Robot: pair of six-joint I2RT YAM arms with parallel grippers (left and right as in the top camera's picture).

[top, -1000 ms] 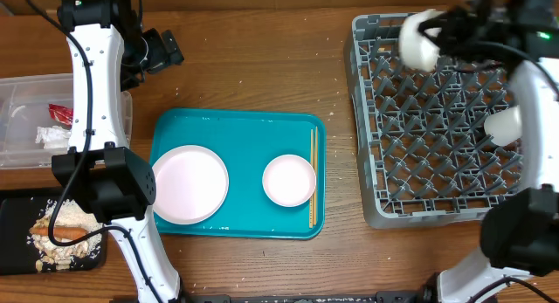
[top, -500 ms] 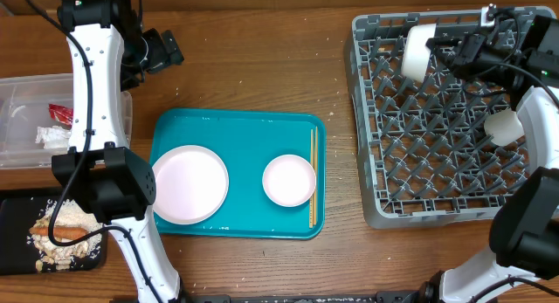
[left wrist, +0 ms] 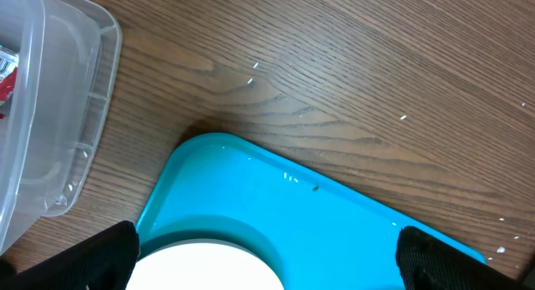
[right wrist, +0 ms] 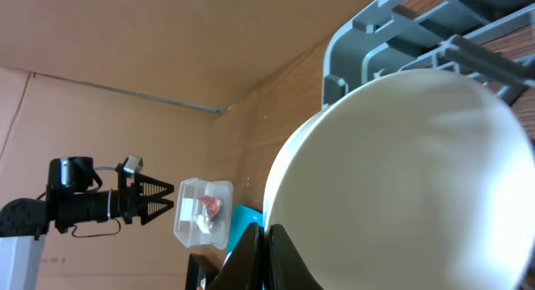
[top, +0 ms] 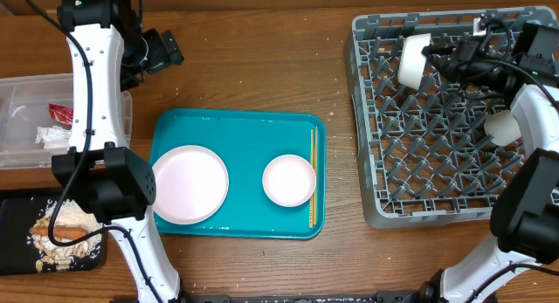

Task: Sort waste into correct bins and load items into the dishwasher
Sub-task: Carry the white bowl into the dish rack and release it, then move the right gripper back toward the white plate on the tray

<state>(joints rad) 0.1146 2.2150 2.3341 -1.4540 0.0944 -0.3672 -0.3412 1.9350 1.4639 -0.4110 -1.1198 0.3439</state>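
Note:
My right gripper (top: 439, 53) is shut on the rim of a small white bowl (top: 411, 61), held on edge over the back left of the grey dishwasher rack (top: 384, 203). In the right wrist view the bowl (right wrist: 401, 173) fills the lower right of the frame, its rim pinched between the black fingers (right wrist: 280, 261). A white cup (top: 504, 127) lies in the rack at the right. On the teal tray sit the pale plate (top: 188, 182) and another bowl (top: 289, 181). My left gripper (top: 163, 50) hangs open above the table behind the tray; its wrist view shows the plate's edge (left wrist: 205, 265).
The clear tub (top: 22, 95) at the left holds a red wrapper (top: 59, 113) and a tissue (top: 51, 134). The black tray (top: 10, 211) at the front left holds a sausage stick (top: 63, 223) and crumbs. Chopsticks (top: 313, 176) lie along the teal tray's (top: 240, 133) right side.
My right gripper has carried the bowl down and a little left, closer to the rack's pegs. The left arm has not moved.

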